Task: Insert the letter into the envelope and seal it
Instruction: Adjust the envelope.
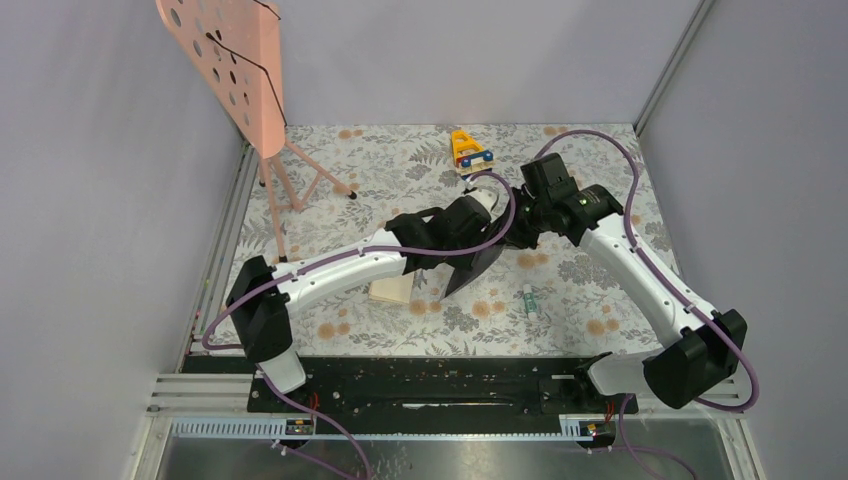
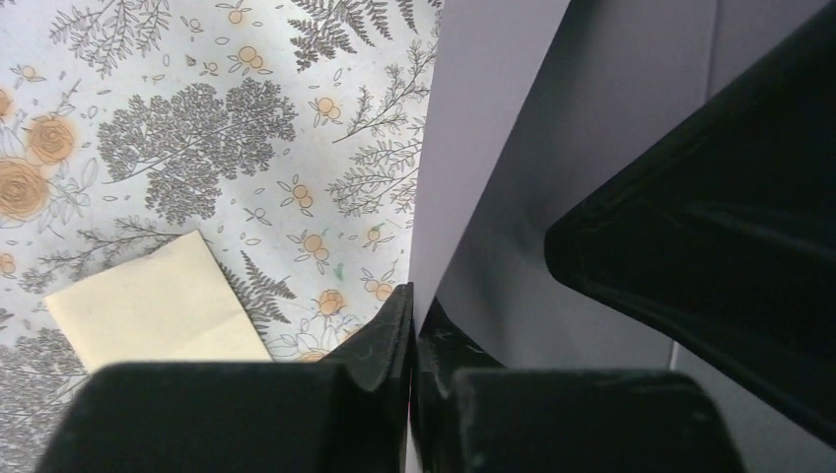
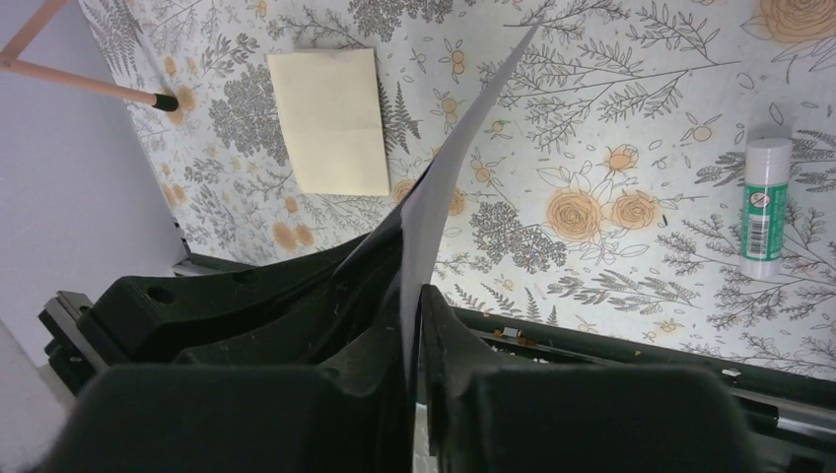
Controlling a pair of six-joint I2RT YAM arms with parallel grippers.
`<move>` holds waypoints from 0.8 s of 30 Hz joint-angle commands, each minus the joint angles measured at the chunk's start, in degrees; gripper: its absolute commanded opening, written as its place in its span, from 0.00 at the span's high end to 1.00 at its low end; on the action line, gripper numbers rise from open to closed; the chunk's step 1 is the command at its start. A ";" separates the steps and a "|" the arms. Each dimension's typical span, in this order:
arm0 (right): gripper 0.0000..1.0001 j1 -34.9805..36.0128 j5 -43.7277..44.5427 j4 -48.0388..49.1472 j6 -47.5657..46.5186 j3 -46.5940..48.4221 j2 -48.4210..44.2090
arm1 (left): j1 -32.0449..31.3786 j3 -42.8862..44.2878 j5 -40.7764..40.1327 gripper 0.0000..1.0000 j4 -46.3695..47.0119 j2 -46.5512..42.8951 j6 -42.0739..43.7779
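Observation:
The grey-lilac envelope (image 1: 472,266) hangs in the air over the middle of the table, held edge-up between both grippers. My left gripper (image 1: 492,222) is shut on one edge of it; in the left wrist view (image 2: 414,307) the envelope (image 2: 503,187) rises from the closed jaws. My right gripper (image 1: 520,230) is shut on it too; in the right wrist view (image 3: 414,301) the envelope (image 3: 455,163) shows edge-on. The letter (image 1: 392,290), a tan folded sheet, lies flat on the table below and to the left; it also shows in the left wrist view (image 2: 158,307) and the right wrist view (image 3: 330,120).
A green-and-white glue stick (image 1: 528,300) lies on the floral table right of the envelope, also seen in the right wrist view (image 3: 764,202). A pink perforated stand (image 1: 228,55) on thin legs is at the back left. A small yellow toy (image 1: 470,150) sits at the back centre.

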 commanded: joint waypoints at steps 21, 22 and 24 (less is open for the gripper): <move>0.87 4.67 -0.43 3.46 4.38 -5.59 -3.91 | -0.05 7.44 -10.76 1.00 -5.34 1.00 -4.57; 0.91 4.66 -0.09 3.47 4.39 -5.55 -3.97 | -0.06 7.42 -10.67 1.00 -5.30 0.91 -4.53; 0.98 4.68 0.55 3.38 3.63 -5.34 -3.87 | -0.06 7.33 -10.57 1.00 -5.37 0.55 -4.57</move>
